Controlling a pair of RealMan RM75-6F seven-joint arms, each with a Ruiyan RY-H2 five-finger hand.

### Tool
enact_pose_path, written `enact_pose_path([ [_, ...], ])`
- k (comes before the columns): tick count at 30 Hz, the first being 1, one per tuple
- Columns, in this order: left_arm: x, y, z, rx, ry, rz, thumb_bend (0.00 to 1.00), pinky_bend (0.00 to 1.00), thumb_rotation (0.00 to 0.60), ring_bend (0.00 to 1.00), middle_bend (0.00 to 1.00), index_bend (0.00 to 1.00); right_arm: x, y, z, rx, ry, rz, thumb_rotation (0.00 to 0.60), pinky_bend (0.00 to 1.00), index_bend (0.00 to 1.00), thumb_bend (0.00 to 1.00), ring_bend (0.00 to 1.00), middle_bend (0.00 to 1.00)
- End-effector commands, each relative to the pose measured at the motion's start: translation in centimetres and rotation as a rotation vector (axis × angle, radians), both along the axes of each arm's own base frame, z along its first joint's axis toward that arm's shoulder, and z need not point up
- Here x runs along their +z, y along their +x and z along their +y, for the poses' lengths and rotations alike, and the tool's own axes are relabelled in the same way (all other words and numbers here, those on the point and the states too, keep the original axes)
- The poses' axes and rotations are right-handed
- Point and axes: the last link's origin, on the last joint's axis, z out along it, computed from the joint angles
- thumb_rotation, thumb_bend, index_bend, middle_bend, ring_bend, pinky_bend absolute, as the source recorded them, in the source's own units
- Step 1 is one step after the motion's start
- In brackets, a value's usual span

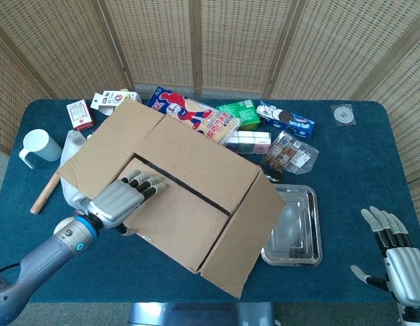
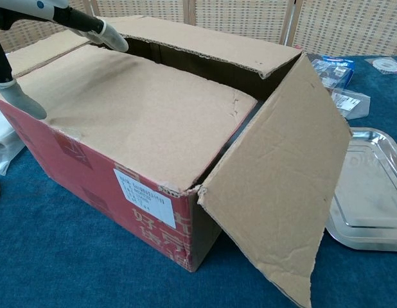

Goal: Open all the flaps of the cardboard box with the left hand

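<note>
Head view shows the left hand (image 1: pixel 120 198) hovering palm-down above the near top flap (image 1: pixel 175 216) of the cardboard box (image 1: pixel 176 190), its fingers stretched out flat and slightly apart, tips reaching toward the dark slit between the near flap and the far top flap (image 1: pixel 196 159); it grasps nothing, only hovers over the cardboard. The box sits in the middle of the blue table (image 1: pixel 346 170), with its two long top flaps down and its right end flap (image 1: pixel 247 238) swung outward over the table; the left end flap (image 1: pixel 108 146) also lies spread open. The right hand (image 1: pixel 400 261) waits at the table's near right corner, well apart from the box, fingers extended and spread, holding nothing. This view alone also shows the white cup (image 1: pixel 37 146), the wooden stick (image 1: pixel 45 192), the snack packets (image 1: pixel 196 117) behind the box and the whole metal tray (image 1: pixel 295 227) just beside the open right flap. Chest view, from low and close, shows what the head view cannot: the box's red front wall (image 2: pixel 121 192) with a white label (image 2: pixel 144 197), the dark gap under the far flap, and a fingertip (image 2: pixel 112 38) of the left hand hovering above the near flap close to that gap, with the thumb (image 2: pixel 15 99) hanging over the flap's front edge. The right hand does not appear there.
</note>
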Motion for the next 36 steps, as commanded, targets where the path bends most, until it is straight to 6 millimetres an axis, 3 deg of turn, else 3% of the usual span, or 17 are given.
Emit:
enact_pose_path([
  [1, -0.3, 0.4, 0.1, 0.016, -0.013, -0.026, 0.02, 0.02, 0.600, 0.00, 0.00, 0.05, 0.0, 0.0, 0.0, -0.001, 0.000, 0.000, 0.600, 0.00, 0.00, 0.00, 0.00, 0.00],
  [7, -0.7, 1.3, 0.4, 0.023, -0.016, -0.065, 0.00, 0.03, 0.583, 0.00, 0.00, 0.16, -0.1, 0.0, 0.0, -0.001, 0.002, 0.002, 0.600, 0.00, 0.00, 0.00, 0.00, 0.00],
  [12, -0.9, 1.6, 0.3, 0.042, -0.022, -0.090, 0.00, 0.01, 0.470, 0.00, 0.00, 0.26, -0.2, 0.0, -0.1, -0.002, 0.005, 0.003, 0.600, 0.00, 0.00, 0.00, 0.00, 0.00],
  [28, -1.4, 2.0, 1.2, 0.124, -0.011, -0.145, 0.00, 0.09, 0.454, 0.00, 0.02, 0.26, -0.2, 0.0, -0.1, -0.002, 0.003, 0.004, 0.600, 0.00, 0.00, 0.00, 0.00, 0.00],
  [30, -1.5, 2.1, 1.4, 0.135, 0.001, -0.167, 0.00, 0.09, 0.431, 0.00, 0.04, 0.26, -0.2, 0.0, -0.1, -0.001, 0.003, 0.002, 0.600, 0.00, 0.00, 0.00, 0.00, 0.00],
  [33, -1.7, 2.1, 1.4, 0.160, 0.006, -0.176, 0.00, 0.08, 0.344, 0.00, 0.05, 0.28, -0.1, 0.0, -0.1, 0.000, 0.002, 0.002, 0.600, 0.00, 0.00, 0.00, 0.00, 0.00],
  [36, -1.7, 2.2, 1.3, 0.170, 0.007, -0.176, 0.00, 0.07, 0.324, 0.00, 0.08, 0.29, -0.1, 0.0, -0.1, 0.000, 0.003, 0.001, 0.600, 0.00, 0.00, 0.00, 0.00, 0.00],
])
